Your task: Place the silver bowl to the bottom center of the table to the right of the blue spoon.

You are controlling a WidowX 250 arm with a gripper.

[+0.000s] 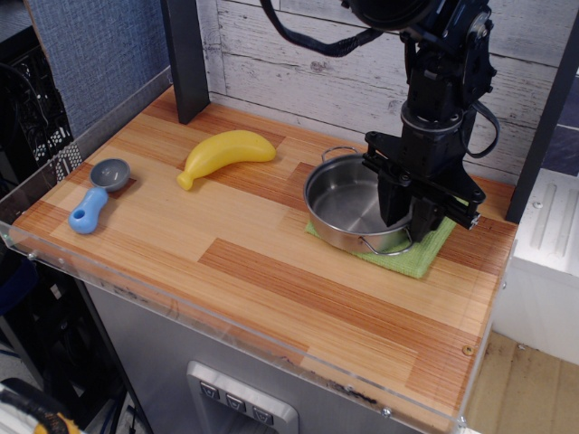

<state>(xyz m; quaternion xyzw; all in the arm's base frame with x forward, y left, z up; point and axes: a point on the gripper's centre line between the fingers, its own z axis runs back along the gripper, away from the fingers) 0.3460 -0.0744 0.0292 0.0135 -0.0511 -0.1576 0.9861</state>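
Striped light and reddish-brown wood forms the bench (271,271), rectangular, with a clear acrylic rim along its near and left edges. The black arm comes down from 12 o'clock at the right side of the view, and its gripper (412,212) sits at the right wall of the silver bowl (348,203), one finger inside the rim and the other outside; the jaws look drawn in on that wall, though actual contact is hidden by the finger bodies. The silver bowl is at about 3 o'clock on the bench, partly on the green cloth (425,258) and overhanging the cloth's left edge onto bare wood; one wire loop handle shows at its 11 o'clock, another at its 5 o'clock. The yellow banana (226,152) lies at roughly 11 o'clock on the bench, well apart from the bowl. The blue spoon (95,194) lies at 9 o'clock near the left edge, its grey-blue scoop end away from the camera and handle toward the camera.
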